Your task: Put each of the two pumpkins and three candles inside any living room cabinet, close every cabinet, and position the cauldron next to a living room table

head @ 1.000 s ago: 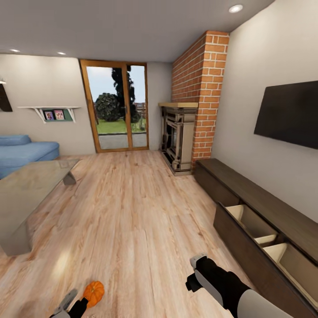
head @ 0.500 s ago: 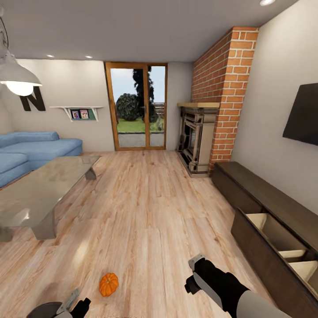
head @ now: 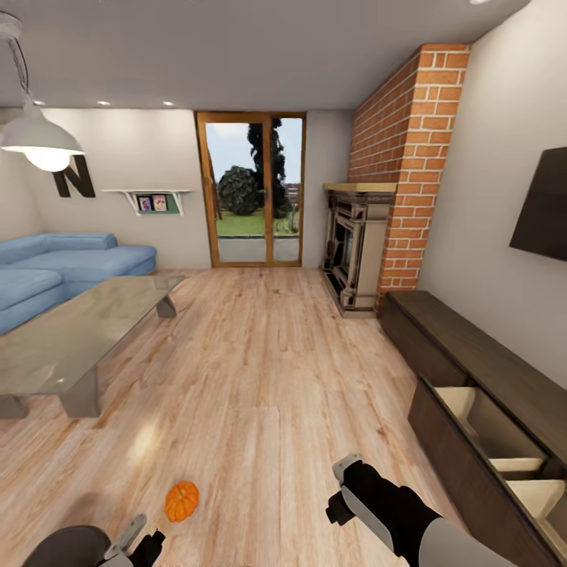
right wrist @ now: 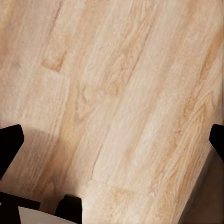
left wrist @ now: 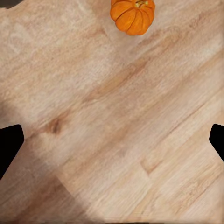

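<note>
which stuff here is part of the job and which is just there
Job: pumpkin on the floor; cabinet with open drawers; glass coffee table; left gripper open above the floor.
Just there: blue sofa, fireplace, TV, pendant lamp.

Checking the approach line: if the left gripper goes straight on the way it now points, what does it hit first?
Most likely bare floor. The left gripper is open and looks down at the planks; the pumpkin sits off to the side of that line, not between the fingers. Depth to the floor is unclear.
</note>
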